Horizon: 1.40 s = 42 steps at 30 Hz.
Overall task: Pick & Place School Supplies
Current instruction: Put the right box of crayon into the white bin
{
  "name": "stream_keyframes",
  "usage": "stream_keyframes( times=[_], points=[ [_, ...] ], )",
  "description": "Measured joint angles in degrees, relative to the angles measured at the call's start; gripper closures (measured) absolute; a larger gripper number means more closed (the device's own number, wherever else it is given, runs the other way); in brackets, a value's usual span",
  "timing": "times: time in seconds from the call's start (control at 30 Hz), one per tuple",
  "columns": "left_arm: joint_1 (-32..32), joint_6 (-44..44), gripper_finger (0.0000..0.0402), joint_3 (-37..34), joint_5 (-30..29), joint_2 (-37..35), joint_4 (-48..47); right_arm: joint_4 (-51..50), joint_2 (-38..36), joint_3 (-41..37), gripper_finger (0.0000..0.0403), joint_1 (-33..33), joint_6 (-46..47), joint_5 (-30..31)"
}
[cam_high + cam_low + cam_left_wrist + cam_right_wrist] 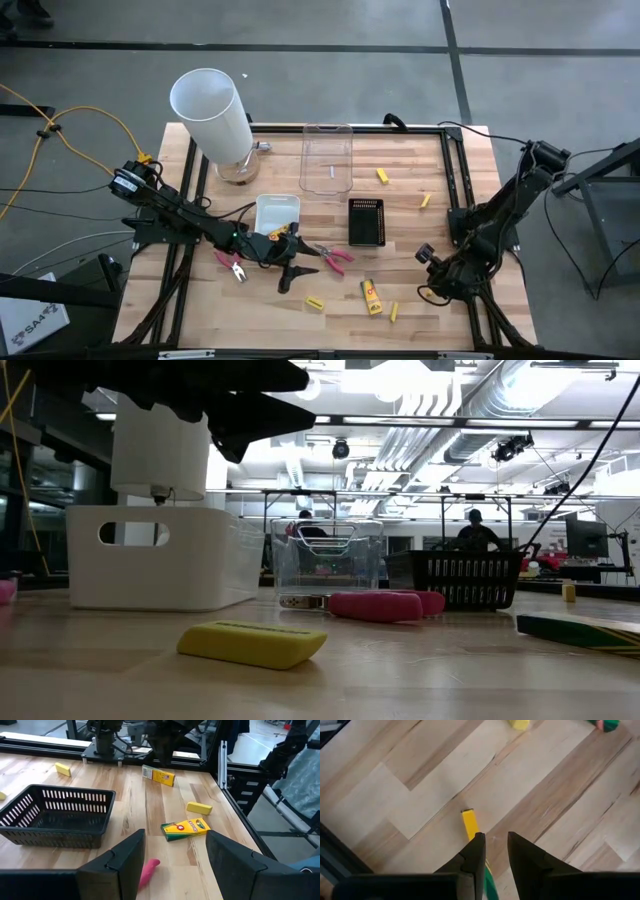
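Note:
My right gripper is slightly open above a yellow pack near the table's right edge and points steeply down. My left gripper hangs open, nearly level, above the table's middle. The pink handle of a plier-like tool lies on the wood below and between its fingers, untouched. Another yellow pack lies flat beyond that tool, with a yellow stub nearby. A second pink tool lies under the left arm. Another yellow stub rests near the front edge. My right gripper has nothing between its two fingers, which come from above and slant down. The pack stands edge-on on the table below them, and one yellow end shows past the fingertips.
A white tray, a black basket and a clear tray stand across the table's middle and back. A tall white cylinder stands at the far left. More yellow stubs lie at the far right. People show in the room behind.

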Motion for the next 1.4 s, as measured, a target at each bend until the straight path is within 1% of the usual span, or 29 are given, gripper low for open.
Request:
stream_keyframes(
  times=[0.3,0.37,0.5,0.63,0.73,0.9,1.03,1.2,1.4],
  points=[
    [0.00,0.02,0.0199,0.00,-0.10,0.00,0.00,0.02,0.01,0.00,0.0329,1.98,-0.17,0.56],
    [0.00,0.02,0.0199,0.00,-0.10,0.00,0.00,0.16,0.01,0.00,0.0329,1.98,-0.25,1.42],
    [0.00,0.02,0.0199,0.00,-0.10,0.02,-0.01,2.74,0.01,0.00,0.0329,1.95,-1.67,5.23],
    [0.00,0.02,0.0199,0.00,-0.09,0.00,0.00,4.87,0.01,0.00,0.0329,1.94,-1.75,5.40],
    [0.00,0.02,0.0199,0.00,-0.08,0.00,0.00,4.64,0.01,0.00,0.0329,2.02,-3.38,5.43],
    [0.00,0.02,0.0199,0.00,-0.08,0.02,0.00,4.96,-0.01,0.00,0.0329,2.84,-2.78,7.92],
    [0.00,0.02,0.0199,0.00,-0.08,0.02,0.00,4.86,-0.02,0.00,0.0329,3.25,-3.63,7.62],
    [0.00,0.02,0.0199,0.00,-0.08,0.01,0.00,4.76,-0.02,0.00,0.0329,3.32,1.63,7.99],
    [0.00,0.02,0.0199,0.00,-0.08,0.02,0.00,3.16,-0.02,0.00,0.0329,3.32,1.89,7.49]
  ],
)
